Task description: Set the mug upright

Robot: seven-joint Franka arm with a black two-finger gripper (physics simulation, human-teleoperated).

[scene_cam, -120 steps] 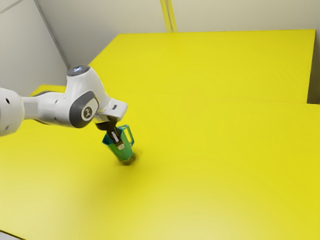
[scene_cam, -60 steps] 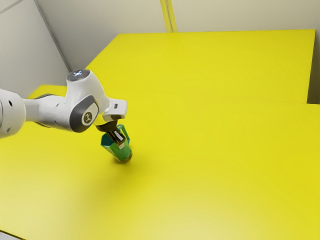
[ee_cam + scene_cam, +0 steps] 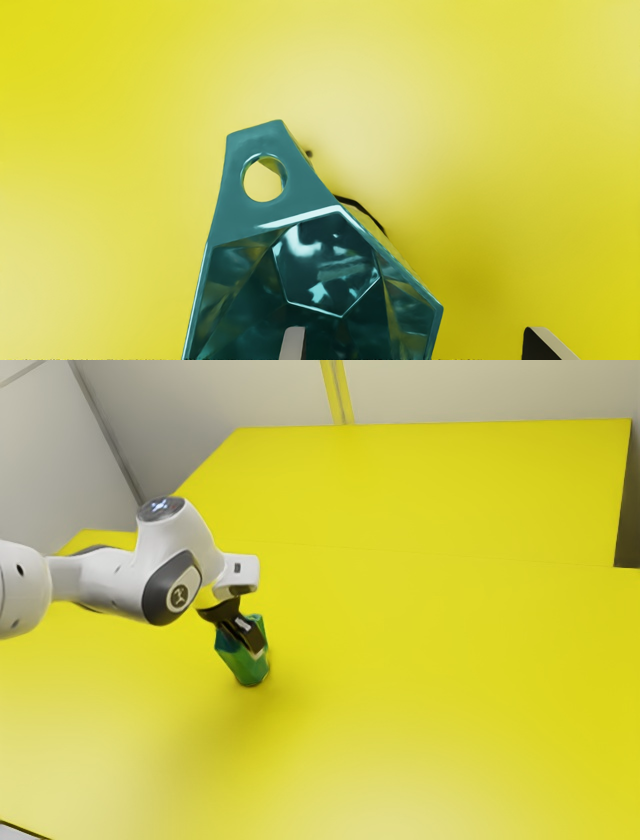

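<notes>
Yellow tabletop (image 3: pixel 430 680); white robot arm (image 3: pixel 170 570) reaching over it; teal hexagonal mug (image 3: pixel 246 668) on the tabletop, apparently near upright; black claw (image 3: pixel 419 343) released, fingers apart astride the mug's wall; righting seems nearly done; next, probably, withdraw gently without tipping it.

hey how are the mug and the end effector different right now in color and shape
The mug is teal-green; the end effector is dark with pale tips. The mug is one hollow, faceted body; the end effector has two separate fingers, standing apart. Both have flat faces and straight edges.
</notes>
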